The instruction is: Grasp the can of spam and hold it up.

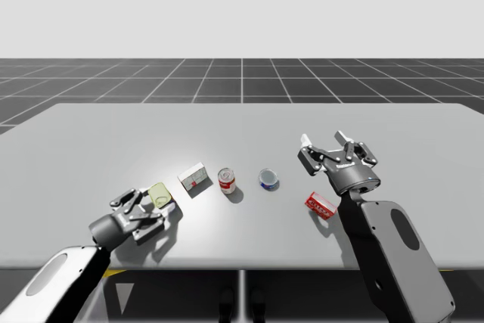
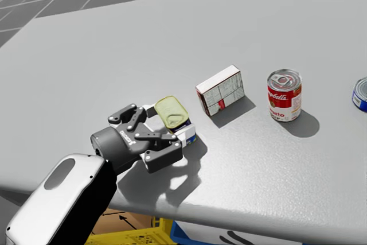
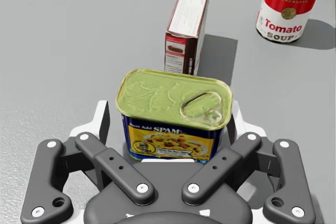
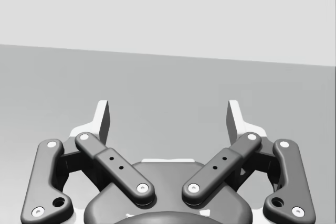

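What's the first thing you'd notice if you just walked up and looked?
The blue rectangular tin can with a yellow-green lid catches the eye first. It stands on the grey table between the open fingers of my left gripper. Next comes the red-and-white round soup can, upright further along the table, past a small white-and-red cardboard box.

There's the can of spam point(image 3: 173, 114): a squat, rounded-rectangular tin with dark blue sides, a yellow label band across its front face and a pale green-gold lid with an oval pull-tab. It stands upright on the counter point(image 3: 63, 51), lid up and unopened, well to the left and near the front edge in the high view. It sits squarely between the spread fingers of the left gripper point(image 3: 169, 116), with a sliver of gap on one side.
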### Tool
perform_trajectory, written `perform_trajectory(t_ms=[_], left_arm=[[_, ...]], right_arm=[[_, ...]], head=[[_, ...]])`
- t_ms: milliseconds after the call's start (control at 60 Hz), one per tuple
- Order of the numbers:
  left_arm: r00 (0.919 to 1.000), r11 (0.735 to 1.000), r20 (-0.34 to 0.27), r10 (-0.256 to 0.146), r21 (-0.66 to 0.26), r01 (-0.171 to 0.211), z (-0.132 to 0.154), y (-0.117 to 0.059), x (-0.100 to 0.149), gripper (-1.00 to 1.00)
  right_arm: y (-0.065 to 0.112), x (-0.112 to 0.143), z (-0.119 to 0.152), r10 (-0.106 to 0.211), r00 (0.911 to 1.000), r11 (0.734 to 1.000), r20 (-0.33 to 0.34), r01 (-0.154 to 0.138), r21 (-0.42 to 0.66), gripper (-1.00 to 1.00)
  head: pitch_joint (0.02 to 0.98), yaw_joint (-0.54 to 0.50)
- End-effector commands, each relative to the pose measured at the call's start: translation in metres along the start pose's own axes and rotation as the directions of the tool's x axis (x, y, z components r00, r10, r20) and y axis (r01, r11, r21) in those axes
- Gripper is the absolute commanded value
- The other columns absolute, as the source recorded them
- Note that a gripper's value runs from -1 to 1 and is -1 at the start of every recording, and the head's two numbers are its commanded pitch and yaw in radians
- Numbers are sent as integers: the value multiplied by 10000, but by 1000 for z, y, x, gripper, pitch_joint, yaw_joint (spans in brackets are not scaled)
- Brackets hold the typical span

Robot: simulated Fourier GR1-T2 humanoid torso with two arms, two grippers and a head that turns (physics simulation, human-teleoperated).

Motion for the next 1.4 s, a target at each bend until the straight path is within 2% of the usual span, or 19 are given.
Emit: perform_trajectory(t_ms=[17, 100, 150, 167, 183, 217, 283, 533, 650, 833, 867, 900, 933, 1017, 1100, 1217, 1400], left_arm=[[9999, 9999, -77, -78, -80, 77, -7, -1, 0, -1000], [9996, 9997, -199, -191, -143, 188, -8, -2, -4, -1000], [9996, 9998, -212, -179, -77, 177, -8, -2, -6, -794], [9996, 9998, -231, -187, -82, 185, -7, -2, -7, 174], [9995, 9998, -287, -158, -116, 155, -7, -2, -8, 616], [9993, 9996, -286, -233, -142, 229, -7, -2, -9, 927], [9991, 9994, -328, -265, -226, 257, -7, -3, -10, 983], [9986, 9987, -378, -383, -341, 370, -8, -5, -13, 975], [9984, 9986, -384, -407, -359, 394, -8, -6, -14, 968], [9986, 9987, -310, -440, -259, 432, -8, -6, -13, 1000], [9988, 9991, -289, -396, -182, 391, -8, -7, -11, 991], [9995, 9997, -256, -176, -192, 171, -7, -8, -8, 996], [9995, 9996, -226, -201, -194, 196, -6, -9, -6, 999], [9994, 9994, -100, -332, -138, 331, -2, -14, 5, 999], [9976, 9977, 153, -678, -79, 679, 4, -17, 22, 1000], [9945, 9954, 432, -956, 20, 956, 12, -18, 42, 1000], [9816, 9879, 1131, -1540, 377, 1507, 23, -16, 81, 1000]], right_arm=[[0, 0, 0, 3, 10000, 10000, 11, -3, 0, -1000], [0, 0, -1, 11, 10000, 10000, 10, -11, 5, -1000], [0, 0, -1, 16, 10000, 10000, 13, -16, 1, -1000], [0, 0, -1, 15, 10000, 10000, 13, -15, -1, -1000], [0, 0, -1, 15, 10000, 10000, 13, -15, -2, -1000], [0, 0, -1, 21, 10000, 10000, 13, -21, -5, -1000], [0, 0, -1, 40, 10000, 10000, 17, -40, -3, -1000], [-1, 0, -1, 80, 10000, 9999, 55, -80, -76, -1000], [-2, 0, -1, 33, 10000, 10000, 44, -32, -73, -1000], [-4, 0, -2, -14, 10000, 10000, 31, 14, -74, -1000], [-4, 0, -2, -26, 10000, 10000, 30, 26, -76, -1000], [-4, 0, -2, -33, 10000, 10000, 27, 33, -78, -1000], [-5, 0, -2, -37, 10000, 10000, 23, 37, -78, -1000], [-5, 0, -2, -43, 10000, 10000, 15, 43, -87, -1000], [-6, 0, -3, -44, 10000, 9999, 17, 44, -95, -1000], [-6, 0, -3, -39, 10000, 9999, 24, 39, -111, -1000], [-7, 0, -3, 6, 10000, 9999, 24, -5, -141, -1000]], head=[[844, 382], [833, 383], [825, 381], [816, 379], [813, 379], [803, 379], [751, 384], [545, 401], [479, 407], [448, 409], [444, 409], [440, 409], [440, 409], [444, 409], [451, 408], [454, 411], [452, 412]])
